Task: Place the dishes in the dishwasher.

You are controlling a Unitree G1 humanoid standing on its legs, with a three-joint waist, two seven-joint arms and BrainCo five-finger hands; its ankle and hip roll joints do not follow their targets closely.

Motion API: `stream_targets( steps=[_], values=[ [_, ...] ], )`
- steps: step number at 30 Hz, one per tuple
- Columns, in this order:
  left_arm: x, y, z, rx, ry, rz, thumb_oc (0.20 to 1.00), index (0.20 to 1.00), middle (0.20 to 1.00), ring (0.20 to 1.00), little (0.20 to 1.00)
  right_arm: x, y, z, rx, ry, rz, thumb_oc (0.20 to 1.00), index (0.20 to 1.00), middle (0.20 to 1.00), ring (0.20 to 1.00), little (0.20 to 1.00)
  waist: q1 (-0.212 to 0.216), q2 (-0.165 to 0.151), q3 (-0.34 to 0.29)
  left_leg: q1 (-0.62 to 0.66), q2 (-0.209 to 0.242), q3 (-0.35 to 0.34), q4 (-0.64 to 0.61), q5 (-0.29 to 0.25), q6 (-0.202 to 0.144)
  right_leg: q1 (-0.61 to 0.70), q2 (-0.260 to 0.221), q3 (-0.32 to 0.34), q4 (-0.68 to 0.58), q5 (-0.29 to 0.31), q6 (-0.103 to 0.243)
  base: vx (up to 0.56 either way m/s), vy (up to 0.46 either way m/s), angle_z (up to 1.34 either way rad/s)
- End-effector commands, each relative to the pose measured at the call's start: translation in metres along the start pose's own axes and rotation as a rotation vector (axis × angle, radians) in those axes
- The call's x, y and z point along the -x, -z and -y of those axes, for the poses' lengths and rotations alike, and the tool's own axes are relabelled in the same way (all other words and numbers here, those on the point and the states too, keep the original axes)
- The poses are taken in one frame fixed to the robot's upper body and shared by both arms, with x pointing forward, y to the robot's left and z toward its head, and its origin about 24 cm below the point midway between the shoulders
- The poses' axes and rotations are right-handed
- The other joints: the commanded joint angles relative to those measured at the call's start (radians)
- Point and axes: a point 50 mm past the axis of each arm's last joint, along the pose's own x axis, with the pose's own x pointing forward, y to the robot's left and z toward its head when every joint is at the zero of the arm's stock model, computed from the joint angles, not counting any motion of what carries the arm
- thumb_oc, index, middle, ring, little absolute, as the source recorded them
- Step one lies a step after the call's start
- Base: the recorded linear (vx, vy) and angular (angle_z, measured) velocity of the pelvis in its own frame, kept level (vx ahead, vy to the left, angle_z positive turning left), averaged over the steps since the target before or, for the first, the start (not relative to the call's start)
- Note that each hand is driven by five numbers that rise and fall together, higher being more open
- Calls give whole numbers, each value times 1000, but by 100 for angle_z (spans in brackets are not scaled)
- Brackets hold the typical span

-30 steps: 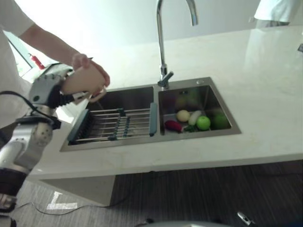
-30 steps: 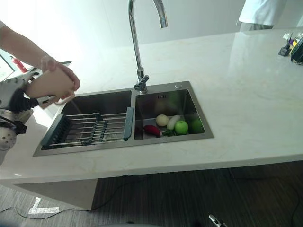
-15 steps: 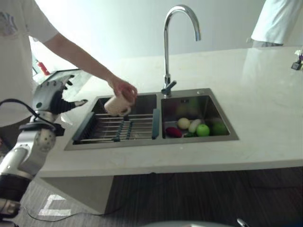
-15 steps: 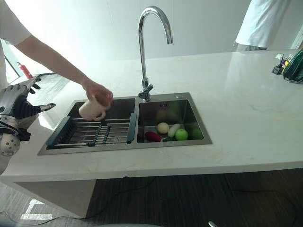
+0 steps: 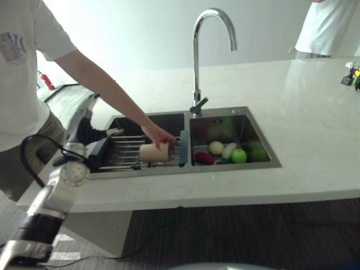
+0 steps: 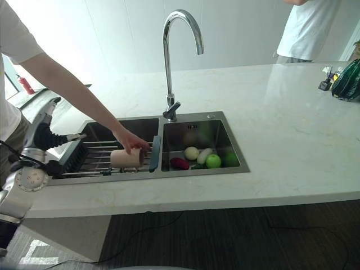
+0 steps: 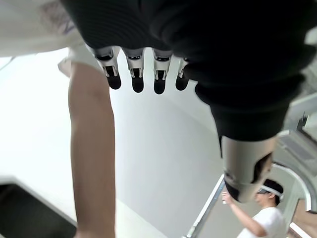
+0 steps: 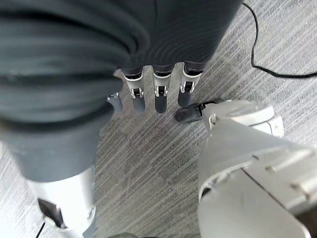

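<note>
A beige cup (image 5: 153, 152) lies on its side on the slatted rack (image 6: 94, 158) over the sink's left basin, near the rack's right end. A person's hand (image 5: 161, 136) rests on the cup, the arm reaching in from the left. My left hand (image 5: 85, 126) stands at the sink's left rim with fingers (image 7: 137, 79) straight and nothing in it, about a hand's length left of the cup. My right hand (image 8: 159, 96) hangs over the grey floor, fingers relaxed and empty.
The right basin (image 5: 247, 115) holds a green apple (image 5: 238, 155), a pale round vegetable (image 5: 216, 147) and a red one (image 5: 203, 158). A tall curved faucet (image 5: 196, 62) rises behind the divider. White counter (image 5: 315, 112) spreads right. A second person (image 6: 304, 28) stands at the far right.
The person has brought the cup down from above the rack and laid it on its side on it. My left hand has dropped closer to the sink's left rim. The camera shifted slightly.
</note>
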Motion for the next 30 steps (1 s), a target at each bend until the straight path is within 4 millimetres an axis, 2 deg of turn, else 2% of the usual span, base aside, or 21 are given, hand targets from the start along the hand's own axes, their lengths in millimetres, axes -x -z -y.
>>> stream_targets(
  steps=[1, 7, 11, 15, 22, 24, 30],
  values=[
    [-16, -39, -19, 269, -91, 203, 1000, 1000, 1000, 1000, 1000, -9, -24, -20, -13, -48, 67, 1000, 1000, 1000, 1000, 1000, 21, 14, 59, 40, 8, -53, 19, -90, 5, 31, -5, -14, 109, -117, 23, 0, 0, 0],
    [-9, -47, -10, 391, -70, 247, 1000, 1000, 1000, 1000, 1000, -11, -24, -24, -16, -55, 56, 1000, 1000, 1000, 1000, 1000, 29, 8, 59, 43, 9, -56, 20, -90, 6, 36, -1, -12, 106, -117, 18, 0, 0, 0],
    [0, -45, 2, 452, -30, 240, 1000, 1000, 1000, 1000, 1000, -11, -21, -26, -14, -55, 46, 1000, 1000, 1000, 1000, 1000, 34, 5, 60, 45, 11, -55, 19, -90, 7, 39, 5, -10, 103, -117, 15, 0, 0, 0],
    [5, -41, 5, 460, -35, 216, 1000, 1000, 1000, 1000, 1000, -11, -21, -25, -15, -54, 43, 1000, 1000, 1000, 1000, 1000, 35, 4, 60, 46, 12, -54, 17, -89, 7, 41, 8, -10, 99, -115, 14, 0, 0, 0],
    [4, -34, 7, 231, 38, 201, 1000, 1000, 1000, 1000, 1000, -11, -22, -26, -4, -57, 43, 1000, 1000, 1000, 1000, 1000, 32, 8, 63, 45, 14, -47, 15, -82, 5, 40, 8, -10, 101, -114, 17, 0, 0, 0],
    [1, -31, -2, 155, 47, 188, 1000, 1000, 1000, 1000, 1000, -11, -24, -23, 5, -55, 44, 1000, 1000, 1000, 1000, 1000, 27, 13, 62, 46, 14, -38, 14, -81, 4, 39, 4, -12, 100, -112, 22, 0, 0, 0],
    [-2, -23, -10, -41, 105, 168, 1000, 1000, 1000, 1000, 1000, -9, -22, -19, 25, -53, 40, 1000, 1000, 1000, 1000, 1000, 17, 21, 63, 45, 12, -25, 14, -79, 3, 35, -1, -14, 102, -110, 29, 7, 5, 0]
  ],
)
